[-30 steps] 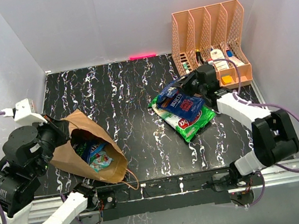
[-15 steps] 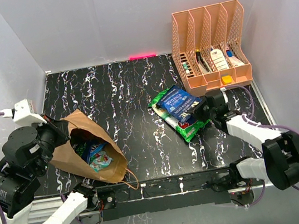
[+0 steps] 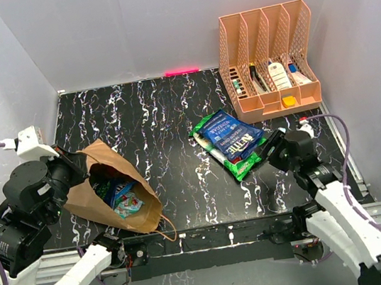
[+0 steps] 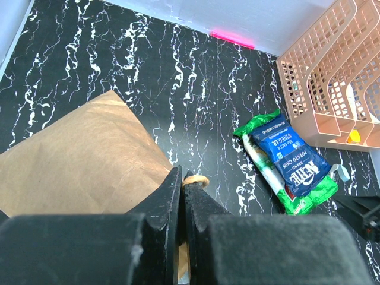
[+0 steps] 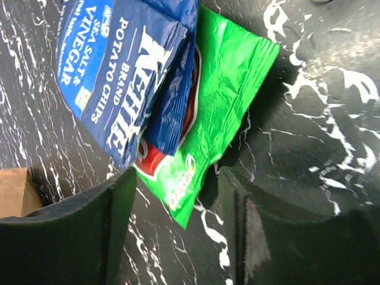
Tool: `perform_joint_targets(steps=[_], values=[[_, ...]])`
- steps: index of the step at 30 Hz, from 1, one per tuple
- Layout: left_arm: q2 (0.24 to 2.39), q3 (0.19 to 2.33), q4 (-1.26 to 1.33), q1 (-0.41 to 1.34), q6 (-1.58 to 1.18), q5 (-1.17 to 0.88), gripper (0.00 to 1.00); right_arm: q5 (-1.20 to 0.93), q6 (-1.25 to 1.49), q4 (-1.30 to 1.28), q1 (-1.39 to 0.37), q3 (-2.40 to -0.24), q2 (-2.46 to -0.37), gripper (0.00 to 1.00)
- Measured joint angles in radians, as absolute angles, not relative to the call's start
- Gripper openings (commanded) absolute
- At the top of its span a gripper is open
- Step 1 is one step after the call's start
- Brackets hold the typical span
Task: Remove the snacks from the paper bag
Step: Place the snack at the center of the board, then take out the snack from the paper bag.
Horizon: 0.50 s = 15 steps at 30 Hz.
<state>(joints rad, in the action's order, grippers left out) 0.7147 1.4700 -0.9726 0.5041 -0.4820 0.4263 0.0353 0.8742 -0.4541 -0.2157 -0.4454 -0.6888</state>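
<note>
Two snacks lie out on the counter; more sit in the paper bag.

The dark blue packet (image 3: 230,135) lies on top of the larger green packet (image 3: 248,157), right of the middle of the black marbled counter (image 3: 151,119). More glossy packets (image 3: 121,197) show in the open mouth of the paper bag (image 3: 84,198), which lies on its side at the near left. The left tool (image 4: 181,178) is clenched on the bag's upper edge by a twisted handle (image 4: 195,180). The right tool (image 5: 178,202) is released, its fingers apart and empty, just beside the green packet's near corner. An orange file rack (image 3: 269,66) stands at the far right.
</note>
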Motion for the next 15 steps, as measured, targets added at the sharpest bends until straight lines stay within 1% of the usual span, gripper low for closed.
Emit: perform_joint_targets(steps=[2,5,6,9,13,15], values=[[0.715,1.47,-0.973,0.504,-0.481,0.43,0.0,0.032,0.833,-0.508,-0.216,-0.481,-0.617,0.74],[0.715,1.47,-0.973,0.504,-0.48,0.43,0.0,-0.01,0.771,-0.49,-0.215,-0.519,-0.564,0.96],[0.715,1.47,-0.973,0.504,-0.48,0.43,0.0,-0.042,0.739,-0.457,-0.215,-0.526,-0.561,0.98],[0.715,1.47,-0.973,0.504,-0.48,0.43,0.0,-0.165,0.634,-0.346,-0.215,-0.549,-0.634,0.98],[0.714,1.47,-0.973,0.504,-0.476,0.435,0.0,-0.307,0.505,-0.265,-0.24,-0.662,-0.872,0.98],[0.714,1.47,-0.973,0.504,-0.473,0.44,0.0,-0.304,0.432,-0.256,-0.32,-0.754,-1.019,0.98]])
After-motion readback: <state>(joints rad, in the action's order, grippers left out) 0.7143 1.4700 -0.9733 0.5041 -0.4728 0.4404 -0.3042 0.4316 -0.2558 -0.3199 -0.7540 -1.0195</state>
